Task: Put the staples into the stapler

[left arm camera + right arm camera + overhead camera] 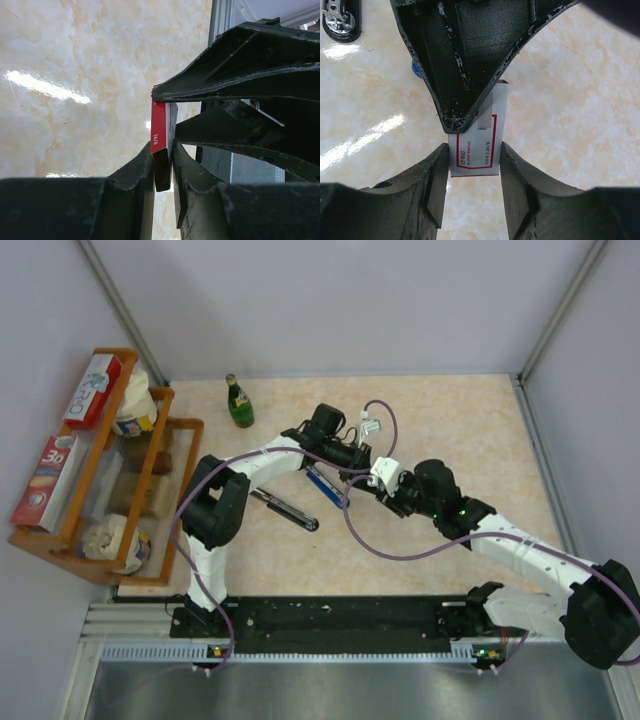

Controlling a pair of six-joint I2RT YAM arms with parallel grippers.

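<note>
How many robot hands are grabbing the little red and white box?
2. The left gripper pinches the staples box across its thin faces. The right gripper presses on its two side edges. No other gripper is in view.

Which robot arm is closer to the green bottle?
Left. The left tool hangs right of the green bottle; the right tool meets it from farther right, both pinching the staples box.

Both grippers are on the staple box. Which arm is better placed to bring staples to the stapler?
Probably left: the left gripper clamps the staple box, and the stapler lies on that arm's side.
</note>
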